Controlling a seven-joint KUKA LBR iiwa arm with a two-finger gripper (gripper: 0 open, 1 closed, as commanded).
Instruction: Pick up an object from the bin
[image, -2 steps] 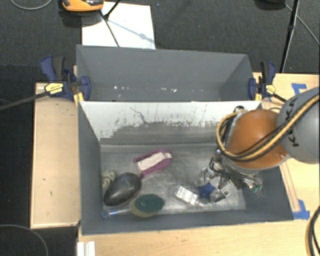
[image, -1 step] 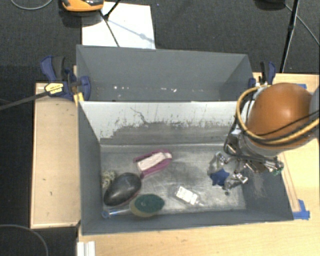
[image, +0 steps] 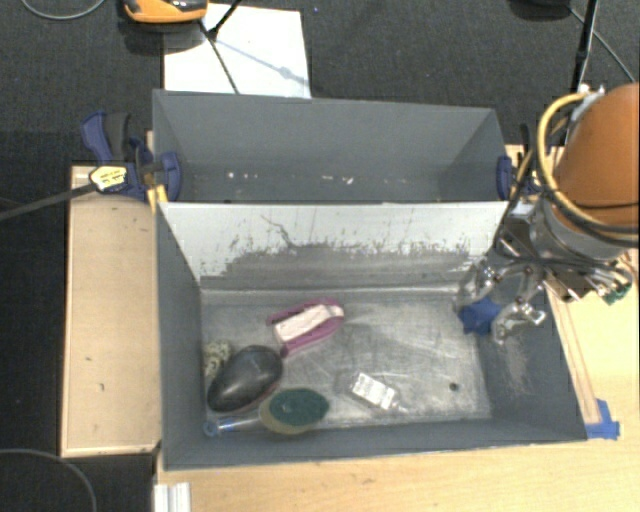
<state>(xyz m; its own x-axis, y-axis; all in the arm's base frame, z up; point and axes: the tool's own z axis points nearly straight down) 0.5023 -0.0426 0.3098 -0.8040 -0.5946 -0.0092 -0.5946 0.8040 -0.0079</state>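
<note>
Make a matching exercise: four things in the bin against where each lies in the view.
Things: 1 dark oval lump; 2 pink-and-white item; 3 small silvery packet; 4 blue piece.
Places: A against the view's right wall, by the gripper; B floor's middle, near the front; C far left, beside a green disc; D left of centre, nearer the back wall.
Pairs: 1-C; 2-D; 3-B; 4-A.
</note>
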